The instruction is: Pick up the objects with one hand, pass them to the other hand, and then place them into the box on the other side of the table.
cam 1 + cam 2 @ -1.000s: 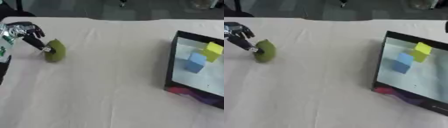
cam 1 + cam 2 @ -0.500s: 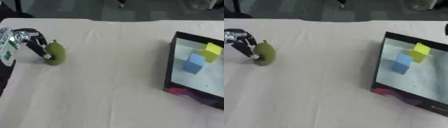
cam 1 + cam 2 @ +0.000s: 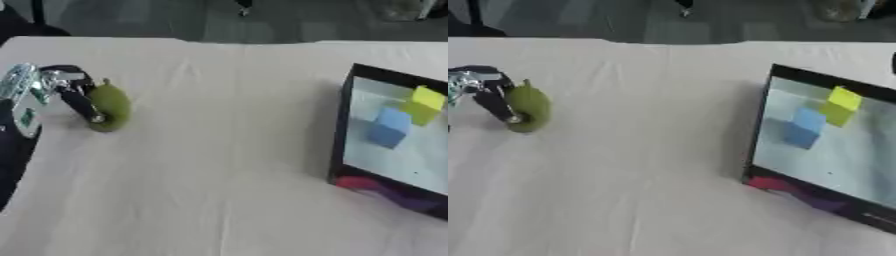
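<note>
A green pear-shaped fruit (image 3: pixel 111 106) lies on the white tablecloth at the far left. My left hand (image 3: pixel 59 82) comes in from the left edge, its black fingers (image 3: pixel 83 106) curled down against the fruit's left side and pinching it. The fruit still rests on the cloth. At the right stands the black-rimmed box (image 3: pixel 343 125), holding a blue cube (image 3: pixel 388 127) and a yellow cube (image 3: pixel 423 104). My right hand shows only as a sliver at the right eye view's right edge.
Something red and purple (image 3: pixel 378 188) lies along the box's near edge. A wide stretch of cloth (image 3: pixel 227 150) separates the fruit from the box. The table's far edge runs along the top, with dark floor beyond.
My left hand has dropped lower and drawn its fingers in tighter on the fruit. The fruit has shifted slightly toward me. The box stays put.
</note>
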